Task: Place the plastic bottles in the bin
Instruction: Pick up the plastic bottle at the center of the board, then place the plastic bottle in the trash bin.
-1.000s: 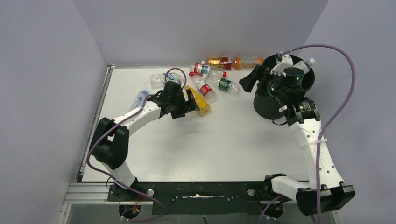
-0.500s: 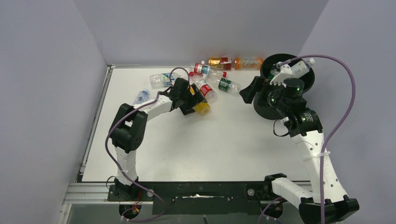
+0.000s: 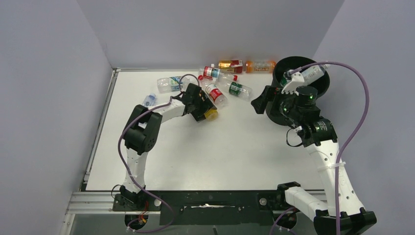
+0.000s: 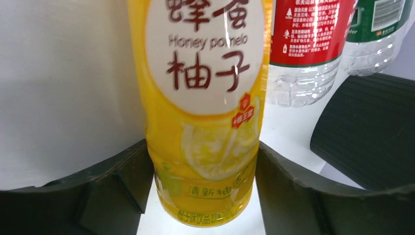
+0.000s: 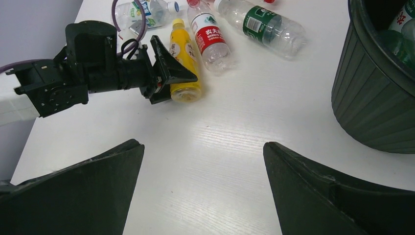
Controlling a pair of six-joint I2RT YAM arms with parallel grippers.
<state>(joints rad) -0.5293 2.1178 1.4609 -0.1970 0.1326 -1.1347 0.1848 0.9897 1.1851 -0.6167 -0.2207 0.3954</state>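
while i watch, left claw [image 4: 200, 152]: closing on yellow bottle [image 4: 200, 73] lying on table [image 5: 274, 83]
right claw [image 5: 203, 144]: spread wide, near bin [image 5: 372, 98]

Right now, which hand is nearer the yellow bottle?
Left. The left hand is closing on the yellow bottle near its base; the right hand hangs open beside the bin, far off.
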